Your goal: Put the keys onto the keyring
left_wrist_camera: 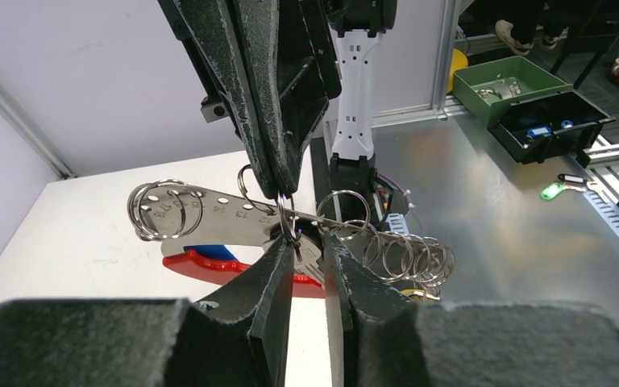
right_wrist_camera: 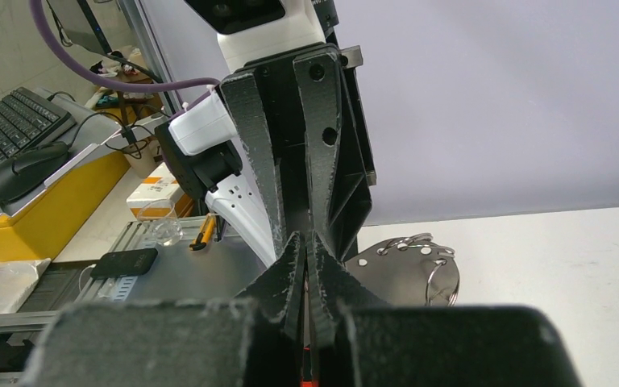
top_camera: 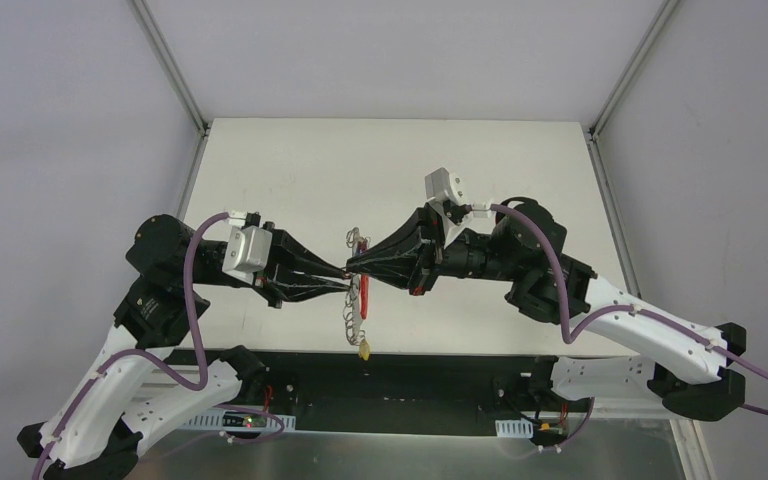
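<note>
The keyring (top_camera: 363, 295) hangs between my two grippers over the table's near middle, with its red strap (left_wrist_camera: 209, 266), a chain of silver rings (left_wrist_camera: 403, 254) and a yellowish tag (top_camera: 364, 350). A silver plate with numbered holes (left_wrist_camera: 209, 214) belongs to the bunch and also shows in the right wrist view (right_wrist_camera: 403, 266). My right gripper (left_wrist_camera: 280, 189) comes in from the right, shut on the keyring at a small ring (left_wrist_camera: 290, 222). My left gripper (left_wrist_camera: 313, 242) is slightly open around a silver key (left_wrist_camera: 316, 260) right under that ring. A blue key head (left_wrist_camera: 201, 251) peeks out below the plate.
The white table (top_camera: 290, 170) lies under the arms, with frame posts at its far corners. Beyond its near edge are a green bin (left_wrist_camera: 516, 81), a black bin (left_wrist_camera: 552, 121) and a green tag (left_wrist_camera: 552, 191). A phone (right_wrist_camera: 125, 262) and a glass beaker (right_wrist_camera: 161, 226) lie off-table.
</note>
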`<control>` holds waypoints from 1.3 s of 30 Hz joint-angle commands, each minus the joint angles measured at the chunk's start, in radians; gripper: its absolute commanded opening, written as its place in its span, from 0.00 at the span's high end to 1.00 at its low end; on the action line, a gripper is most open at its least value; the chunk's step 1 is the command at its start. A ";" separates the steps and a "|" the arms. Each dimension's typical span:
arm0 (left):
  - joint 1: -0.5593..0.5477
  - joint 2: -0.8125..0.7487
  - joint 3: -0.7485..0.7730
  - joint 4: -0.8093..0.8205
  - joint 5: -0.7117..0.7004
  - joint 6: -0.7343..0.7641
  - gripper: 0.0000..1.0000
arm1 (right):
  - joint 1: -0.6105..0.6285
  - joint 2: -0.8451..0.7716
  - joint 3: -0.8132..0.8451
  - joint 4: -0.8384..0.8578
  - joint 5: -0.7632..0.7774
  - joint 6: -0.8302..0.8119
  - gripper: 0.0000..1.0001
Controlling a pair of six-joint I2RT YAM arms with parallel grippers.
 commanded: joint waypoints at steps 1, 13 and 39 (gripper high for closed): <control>-0.003 -0.003 -0.004 0.044 -0.004 -0.017 0.78 | 0.008 -0.025 0.014 0.100 0.009 0.009 1.00; -0.003 -0.019 0.001 0.044 -0.050 -0.026 0.68 | 0.012 -0.028 0.015 0.061 0.009 -0.009 1.00; -0.003 0.032 0.074 -0.039 -0.070 -0.040 1.00 | 0.018 -0.040 0.016 -0.014 0.002 -0.042 1.00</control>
